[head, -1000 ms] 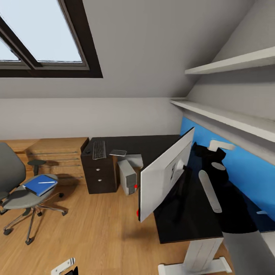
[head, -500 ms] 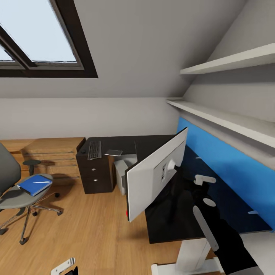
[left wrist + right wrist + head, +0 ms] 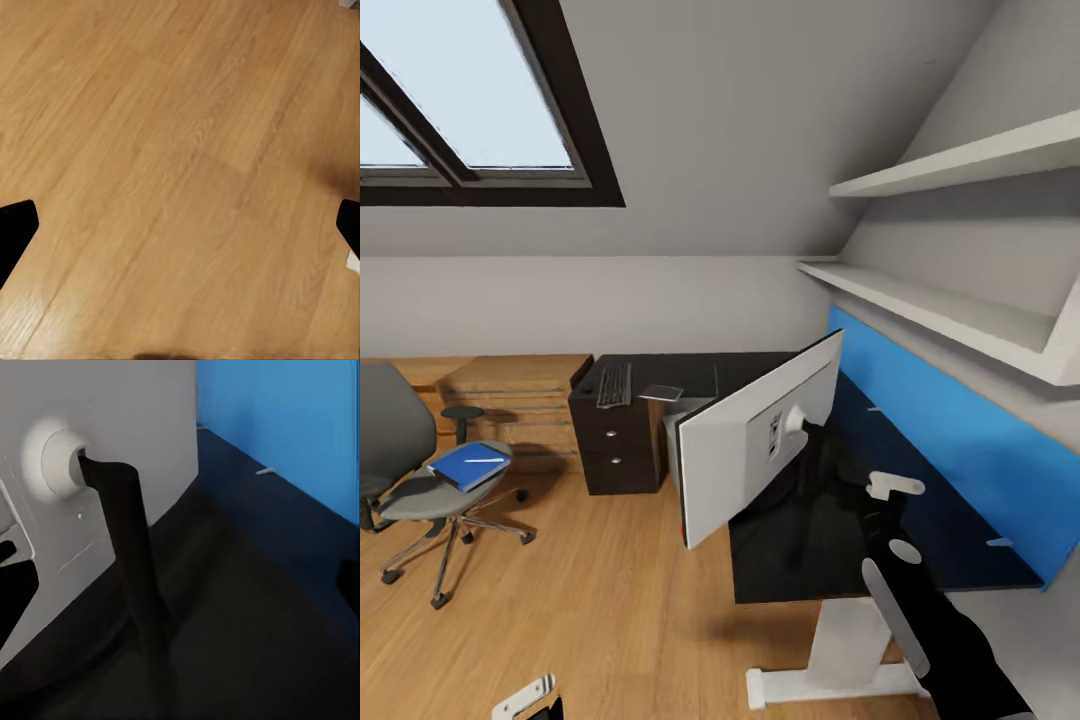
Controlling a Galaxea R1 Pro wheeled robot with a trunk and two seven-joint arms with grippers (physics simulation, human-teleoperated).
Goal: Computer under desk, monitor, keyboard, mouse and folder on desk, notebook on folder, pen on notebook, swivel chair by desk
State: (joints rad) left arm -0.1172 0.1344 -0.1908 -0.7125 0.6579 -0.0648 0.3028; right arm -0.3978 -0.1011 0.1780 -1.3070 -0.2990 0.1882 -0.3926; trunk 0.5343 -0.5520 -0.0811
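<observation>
At five o'clock from the head camera, our right arm (image 3: 920,610) reaches toward one monitor (image 3: 755,440) on the desk (image 3: 830,560); one folder (image 3: 468,465) lies on one swivel chair (image 3: 420,480). Left wrist: our left gripper (image 3: 180,225), fingers spread, above floor (image 3: 180,150). Right wrist: our right gripper (image 3: 187,585), fingers apart, at the monitor's foot (image 3: 135,577).

We see a glossy black desk (image 3: 780,540) on white legs, with dark brown drawers (image 3: 615,445) beneath its far end. On it, the monitor (image 3: 755,440) turns a pale grey-white back to us above a black foot (image 3: 131,555). Behind the desk runs a bright blue wall panel (image 3: 950,440) under white shelves (image 3: 940,310). Left of the desk, a grey swivel chair (image 3: 420,470) carries a bright blue folder (image 3: 468,465) with a white pen (image 3: 482,461). The floor (image 3: 180,150) shows warm oak planks.
</observation>
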